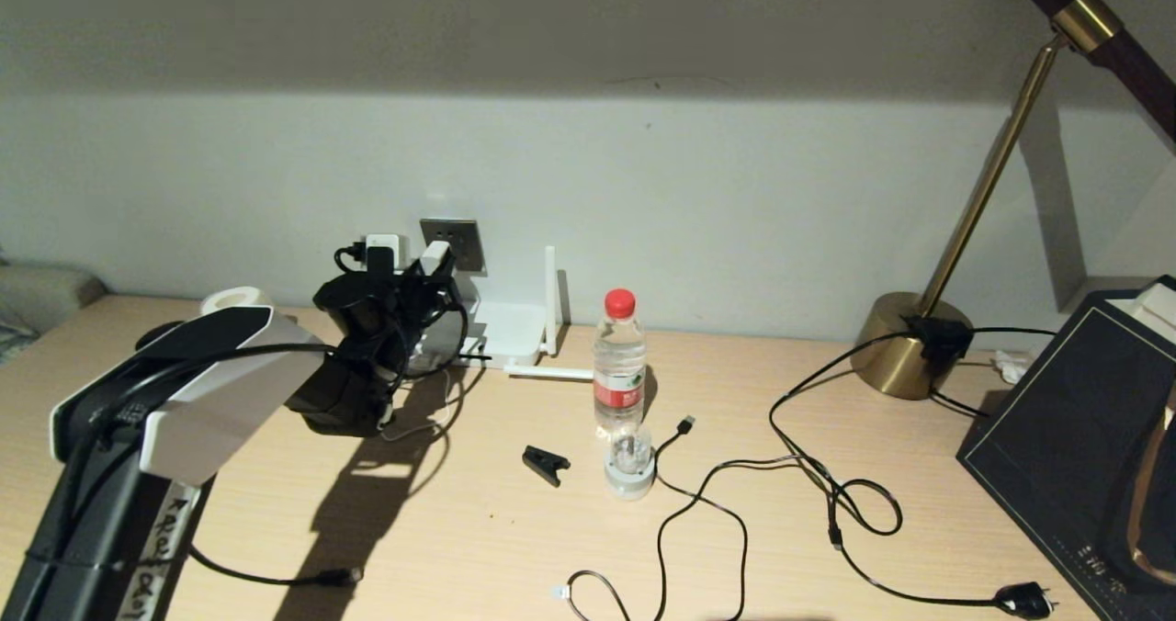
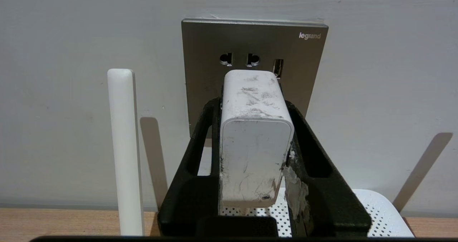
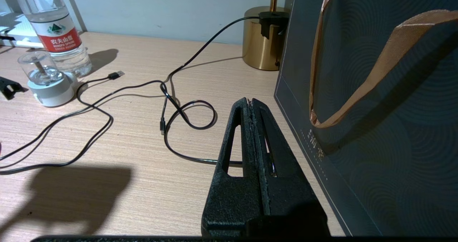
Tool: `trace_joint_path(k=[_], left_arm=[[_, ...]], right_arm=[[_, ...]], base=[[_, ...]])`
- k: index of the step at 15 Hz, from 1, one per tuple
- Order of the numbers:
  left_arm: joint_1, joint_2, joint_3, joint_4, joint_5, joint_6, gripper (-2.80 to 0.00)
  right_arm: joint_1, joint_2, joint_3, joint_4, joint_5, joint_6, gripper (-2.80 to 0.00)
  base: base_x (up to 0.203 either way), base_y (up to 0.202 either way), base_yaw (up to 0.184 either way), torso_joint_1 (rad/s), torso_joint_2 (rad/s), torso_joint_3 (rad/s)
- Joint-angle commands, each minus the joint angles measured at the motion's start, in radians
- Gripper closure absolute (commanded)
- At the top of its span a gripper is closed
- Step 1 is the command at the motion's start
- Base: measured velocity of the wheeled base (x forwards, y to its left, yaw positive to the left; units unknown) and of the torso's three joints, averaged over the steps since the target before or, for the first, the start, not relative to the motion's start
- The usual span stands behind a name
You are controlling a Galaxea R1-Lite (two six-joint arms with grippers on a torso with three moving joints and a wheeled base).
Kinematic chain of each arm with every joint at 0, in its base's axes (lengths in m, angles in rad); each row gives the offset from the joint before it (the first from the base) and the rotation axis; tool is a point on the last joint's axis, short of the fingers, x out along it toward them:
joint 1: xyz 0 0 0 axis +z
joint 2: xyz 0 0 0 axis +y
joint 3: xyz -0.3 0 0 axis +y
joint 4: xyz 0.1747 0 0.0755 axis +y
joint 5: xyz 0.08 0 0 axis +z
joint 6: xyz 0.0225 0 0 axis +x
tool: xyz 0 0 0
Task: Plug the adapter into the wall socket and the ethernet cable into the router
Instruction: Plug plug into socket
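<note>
Adapter step is being worked, not finished. The small white boxy adapter (image 2: 254,138) is being gripped between the narrowed fingers of the left claw (image 1: 424,276) and held up against the square grey metallic wall socket (image 2: 250,48). Whether the prongs are fully seated cannot be told, the plug body hiding the lower holes. The flat white rectangular router (image 1: 503,327) is lying on the light wooden worktop (image 1: 459,529) just below the socket. The ethernet cable is not being identified with certainty among the black cords; that step is judged still pending. The right claw (image 3: 253,106) is being kept pressed closed and empty beside a dark paper bag (image 3: 375,91).
</note>
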Motion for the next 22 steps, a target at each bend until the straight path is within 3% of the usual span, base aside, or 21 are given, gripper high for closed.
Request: trace_joint_path(k=[1, 22], left_arm=[[0.0, -0.001, 0.0, -0.008, 0.0, 0.0, 0.0], [0.003, 0.044, -0.09, 0.041, -0.002, 0.0, 0.0]], right_arm=[[0.0, 0.002, 0.035, -0.001, 0.0, -0.001, 0.0], [0.0, 0.002, 0.035, -0.001, 0.0, -0.001, 0.0]], base=[[0.0, 0.0, 0.0, 0.0, 0.0, 0.0], [0.0, 0.0, 0.0, 0.0, 0.0, 0.0]])
